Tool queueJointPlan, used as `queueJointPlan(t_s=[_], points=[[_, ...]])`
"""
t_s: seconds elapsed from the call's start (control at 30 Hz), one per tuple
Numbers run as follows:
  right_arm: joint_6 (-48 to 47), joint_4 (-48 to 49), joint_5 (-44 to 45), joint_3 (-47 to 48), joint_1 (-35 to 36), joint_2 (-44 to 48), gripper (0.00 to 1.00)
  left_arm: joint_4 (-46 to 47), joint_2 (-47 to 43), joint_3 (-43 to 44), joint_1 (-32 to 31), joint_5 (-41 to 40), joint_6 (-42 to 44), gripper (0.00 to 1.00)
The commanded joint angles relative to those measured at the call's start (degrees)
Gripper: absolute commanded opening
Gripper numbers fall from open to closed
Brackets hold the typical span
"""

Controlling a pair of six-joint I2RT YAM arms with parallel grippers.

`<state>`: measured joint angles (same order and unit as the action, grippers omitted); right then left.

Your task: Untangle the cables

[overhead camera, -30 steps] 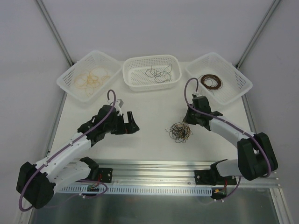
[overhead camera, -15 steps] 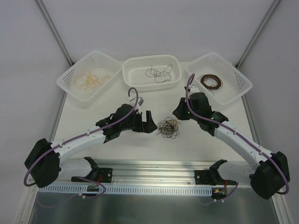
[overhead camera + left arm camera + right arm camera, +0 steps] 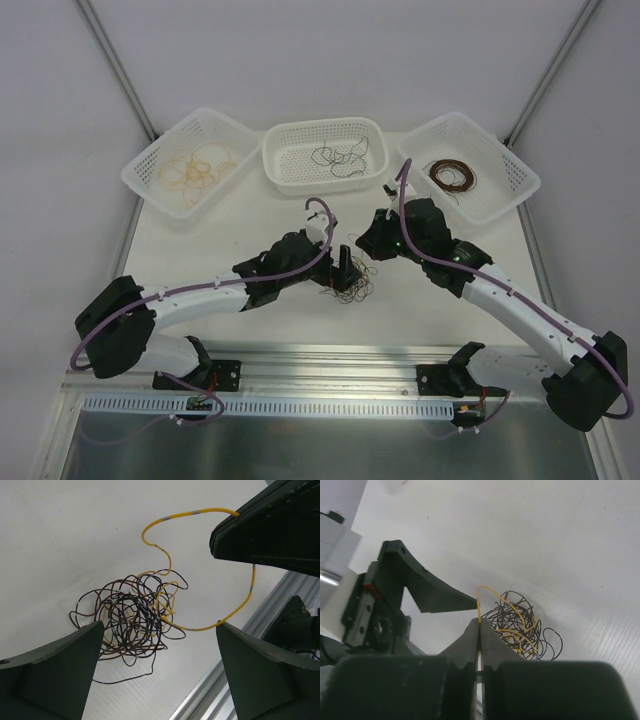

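Within the last second the left arm swung in from the 9 o'clock side of the tabletop [image 3: 200,250]. Its left pincer [image 3: 345,268] now hung directly over the cables [image 3: 352,288], fingers spread wide on either side of the clump and touching nothing. Over the same second the right pincer [image 3: 480,622] went fully together on a single yellow wire [image 3: 480,607] and drew it up. The whole clump had slid toward 9 o'clock across the tabletop, dragged along by that one strand. That suggested the yellow wire had not yet come free. The left pincer seemed placed to pin or grip the rest, so that a further pull could separate it.

The cables lay near the middle of the tabletop as a loose nest of hair-thin loops, mostly black and dark brown, with several yellow strands threaded through. From the left wrist view the lifted yellow wire [image 3: 200,511] arched out of the clump's 1 o'clock side and up to the right pincer. It then dropped in a long curve back into the tangle.

Toward 12 o'clock stood three white baskets [image 3: 325,127], holding tan, black and brown wires in turn.
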<state>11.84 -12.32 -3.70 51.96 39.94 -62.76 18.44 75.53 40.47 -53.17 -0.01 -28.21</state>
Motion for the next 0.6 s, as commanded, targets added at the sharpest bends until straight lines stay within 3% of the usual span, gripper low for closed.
queueJointPlan(t_s=[0.0, 0.3, 0.57], points=[[0.73, 0.98, -1.22, 2.97, 1.1, 1.41, 0.01, 7.22, 3.56, 1.63, -1.41, -4.03, 5.17, 0.95], [0.3, -1.48, -1.48, 5.6, 2.33, 3.69, 0.01, 7.14, 14.98, 4.0, -2.64, -12.28, -1.22, 0.8], [-3.57, -8.94, 1.58, 11.48, 2.24, 8.88, 0.01, -4.8, 21.59, 7.86, -2.56, -23.09, -9.32, 0.64]])
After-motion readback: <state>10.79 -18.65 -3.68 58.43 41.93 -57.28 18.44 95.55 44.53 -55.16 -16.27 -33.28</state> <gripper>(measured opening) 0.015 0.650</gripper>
